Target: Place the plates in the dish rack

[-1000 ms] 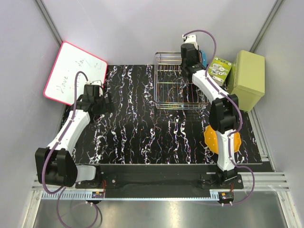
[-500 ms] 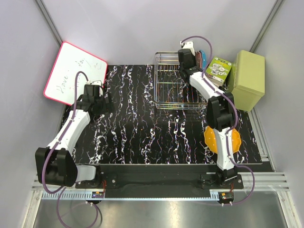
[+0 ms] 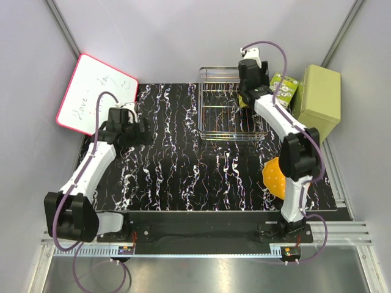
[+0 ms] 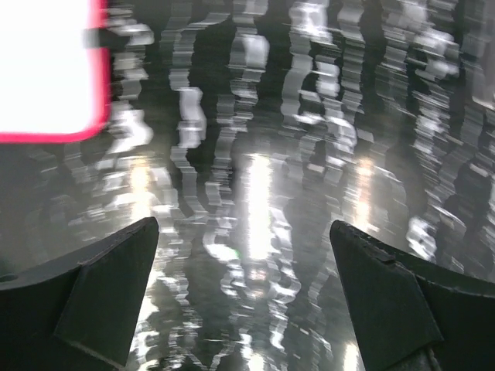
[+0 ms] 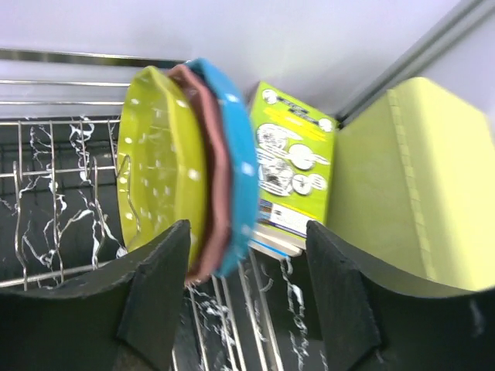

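Note:
Three plates stand on edge at the right end of the silver wire dish rack (image 5: 46, 147): lime green (image 5: 158, 166), pink (image 5: 213, 182) and blue (image 5: 238, 154), pressed together and leaning. My right gripper (image 5: 247, 263) is open, and the lower edges of the pink and blue plates sit between its fingers, apart from the pads. From above, that gripper (image 3: 249, 85) hangs over the far right corner of the rack (image 3: 223, 116) and hides the three plates. An orange plate (image 3: 274, 177) lies flat on the table beside the right arm. My left gripper (image 4: 244, 226) is open over bare table (image 3: 127, 129).
A green printed carton (image 5: 298, 162) and an olive-green box (image 5: 402, 178) stand just right of the rack. A red-framed whiteboard (image 3: 95, 91) leans at the far left, its corner (image 4: 46, 69) near the left gripper. The black marbled table (image 3: 177, 165) spans the middle.
My right gripper has gone from shut to open, letting go of the lime green plate beside the pink and blue ones. Its wrist has shifted slightly right. The left arm has moved slightly.

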